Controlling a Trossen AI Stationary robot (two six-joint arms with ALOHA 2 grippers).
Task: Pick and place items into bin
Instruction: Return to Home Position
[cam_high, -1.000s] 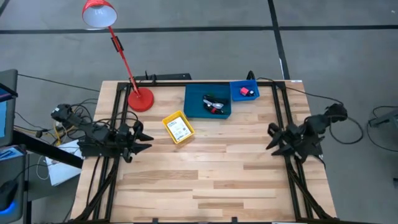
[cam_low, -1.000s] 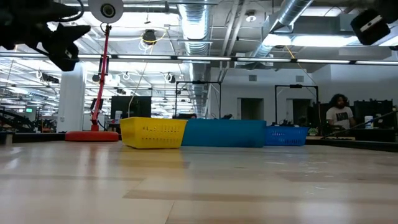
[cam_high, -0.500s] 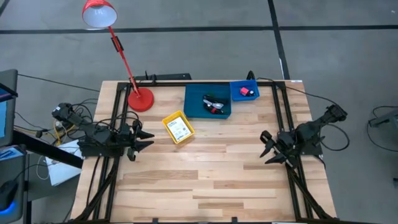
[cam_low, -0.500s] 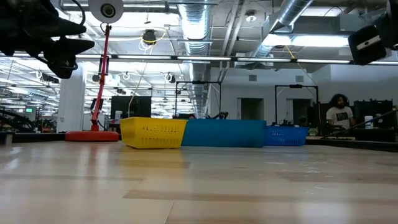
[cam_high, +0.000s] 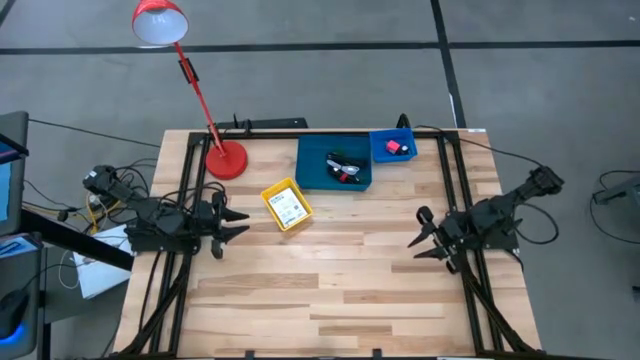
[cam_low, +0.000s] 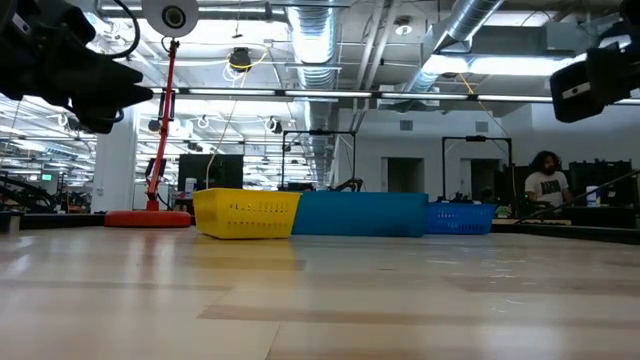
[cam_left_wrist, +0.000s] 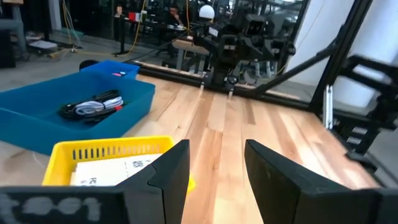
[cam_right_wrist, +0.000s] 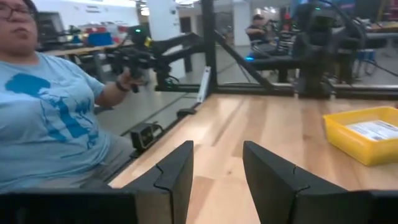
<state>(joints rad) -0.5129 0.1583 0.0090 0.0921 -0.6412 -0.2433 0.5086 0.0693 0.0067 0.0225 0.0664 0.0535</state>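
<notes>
On the desk (cam_high: 330, 290), left end effector (cam_high: 232, 222) sits at 9 o'clock, fingers parted, holding nothing; right end effector (cam_high: 420, 236) at 3 o'clock, likewise released and empty; black and white cables (cam_high: 343, 168) lie inside the dark blue bin (cam_high: 310, 165) at 12 o'clock.

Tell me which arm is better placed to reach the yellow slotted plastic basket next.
Left, probably. The left gripper hangs open near the yellow slotted plastic basket, facing it; the right gripper sits open across the wooden table, farther off.
</notes>
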